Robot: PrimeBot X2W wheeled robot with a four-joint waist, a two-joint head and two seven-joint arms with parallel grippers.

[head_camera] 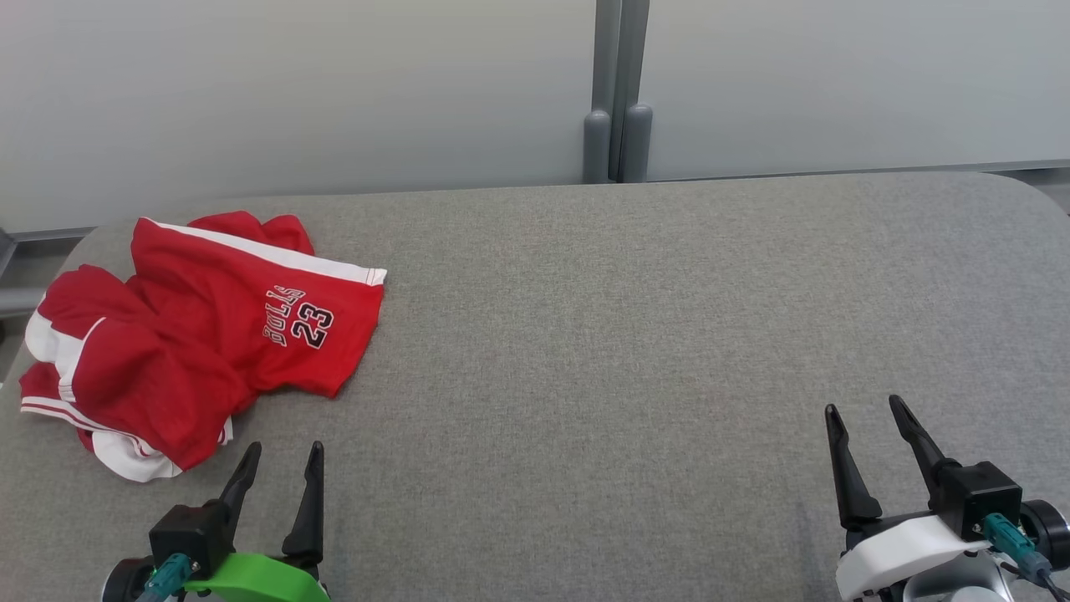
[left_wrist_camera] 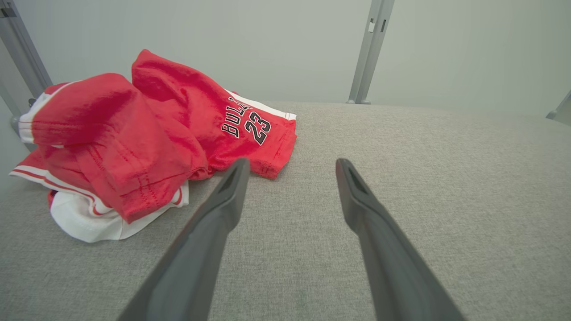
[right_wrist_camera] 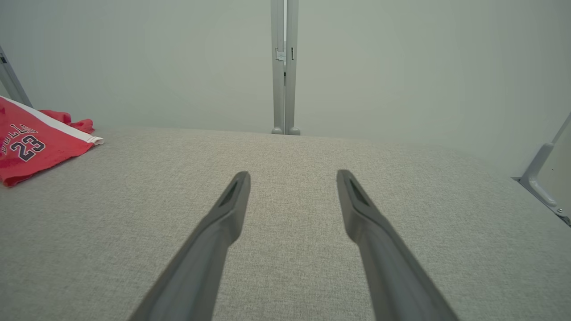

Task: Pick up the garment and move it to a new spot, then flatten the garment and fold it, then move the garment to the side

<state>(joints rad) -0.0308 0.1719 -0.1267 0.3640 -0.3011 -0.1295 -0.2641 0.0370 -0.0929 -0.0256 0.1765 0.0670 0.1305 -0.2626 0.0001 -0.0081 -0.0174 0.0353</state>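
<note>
The garment (head_camera: 201, 334) is a pair of red shorts with white trim and "BULLS 23" printed in black, lying crumpled at the far left of the grey table. My left gripper (head_camera: 282, 451) stands open at the lower left, just short of the cloth's near edge, empty. In the left wrist view the garment (left_wrist_camera: 147, 138) bunches up to the left of my left gripper (left_wrist_camera: 292, 165). Far from the cloth, my right gripper (head_camera: 863, 408) is open at the lower right. The right wrist view catches a corner of the garment (right_wrist_camera: 35, 147) at its left edge, well away from the right gripper (right_wrist_camera: 292, 174).
The grey fabric-covered table (head_camera: 627, 334) spans the view, with rounded far corners. A pale wall with a grey vertical post (head_camera: 617, 92) stands right behind its far edge. A metal bracket (right_wrist_camera: 542, 187) shows past the table's right side.
</note>
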